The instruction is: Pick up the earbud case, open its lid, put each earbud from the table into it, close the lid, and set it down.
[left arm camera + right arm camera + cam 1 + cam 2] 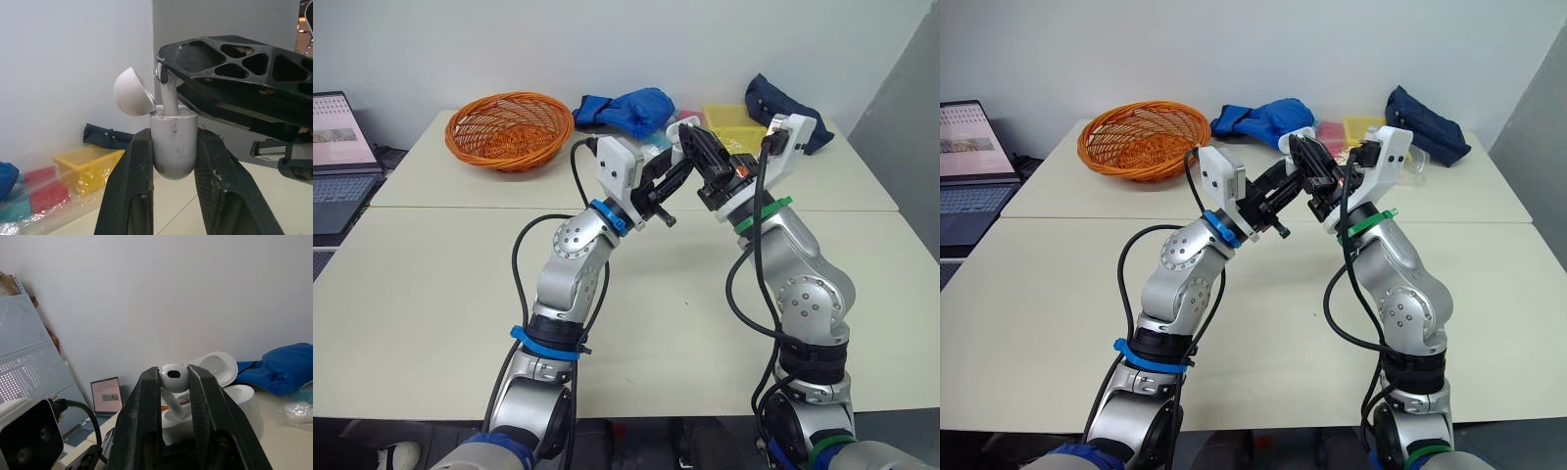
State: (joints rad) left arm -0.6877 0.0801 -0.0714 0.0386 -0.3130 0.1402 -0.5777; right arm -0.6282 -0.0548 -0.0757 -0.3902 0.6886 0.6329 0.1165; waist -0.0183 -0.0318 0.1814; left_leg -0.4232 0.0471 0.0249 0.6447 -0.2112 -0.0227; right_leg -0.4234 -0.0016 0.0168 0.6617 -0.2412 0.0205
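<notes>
Now my left gripper (pixel 174 137) clamps the earbud case (pixel 172 159), I think light and slippery, by its lower body, lid (pixel 132 93) open, raised right of the wicker basket (pixel 509 129); my right gripper (pixel 174 382) pinches an earbud (pixel 173 374) by its head.

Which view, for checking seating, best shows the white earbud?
Right wrist view: the small white plastic earbud is pinched in the right tool, stem toward the open white case. Left wrist view catches its stem; eye views leave it indistinct.
</notes>
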